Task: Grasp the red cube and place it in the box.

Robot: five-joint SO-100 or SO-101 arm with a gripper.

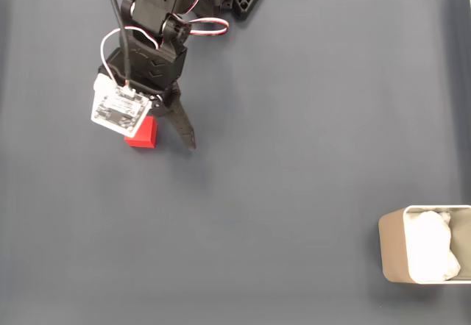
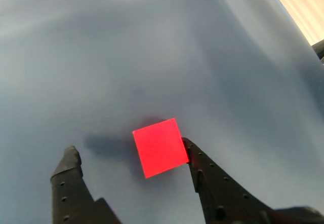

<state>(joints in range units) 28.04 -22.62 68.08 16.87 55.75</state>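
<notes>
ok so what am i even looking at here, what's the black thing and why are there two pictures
The black thing is a small robot arm standing on a dark grey table mat. At its end sits a two-finger tool for picking things up.

The two pictures show the same moment from two cameras. The fixed view looks straight down on the table. The wrist view comes from a camera riding on the arm, so it looks out between the two fingers.

On the mat lie a small red cube and, at the lower right edge of the fixed view, a tan box with crumpled white lining.

Nothing is held yet. The tool is open with the cube between its fingers: one finger is right against the cube's side, the other stands apart from it.
</notes>
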